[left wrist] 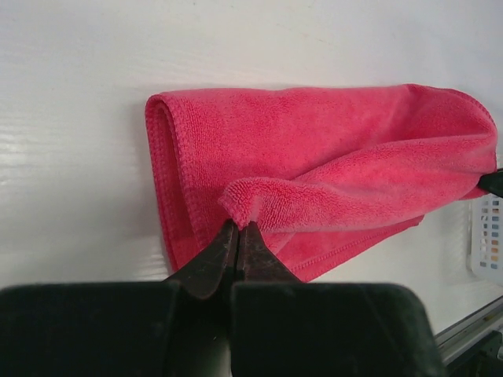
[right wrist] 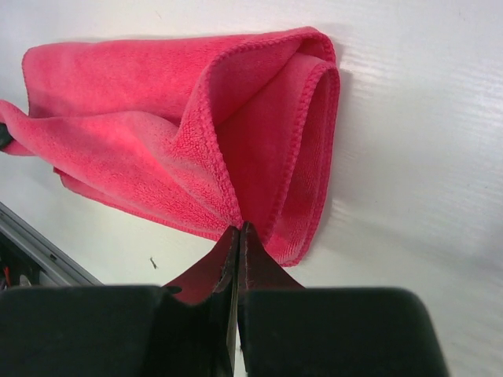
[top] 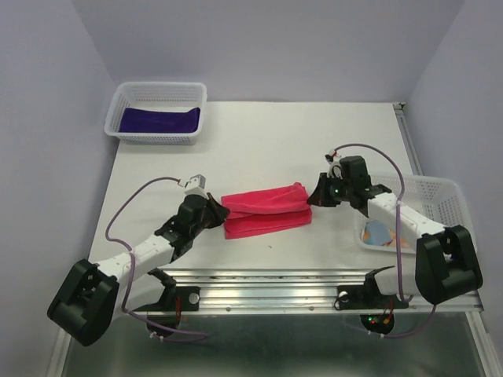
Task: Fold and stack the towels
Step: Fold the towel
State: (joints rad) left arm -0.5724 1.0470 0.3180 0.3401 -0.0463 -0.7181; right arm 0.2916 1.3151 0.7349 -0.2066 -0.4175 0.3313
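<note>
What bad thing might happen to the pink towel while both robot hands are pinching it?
The left gripper pinches only a small pucker of the pink towel, so the cloth might slip out when it moves. The right gripper grips just the thin hemmed edges, which might slide free too. The layers lie uneven, so the fold may end up crooked.

Towel (top: 263, 212) between left claw (top: 222, 214), right claw (top: 312, 200)
</note>
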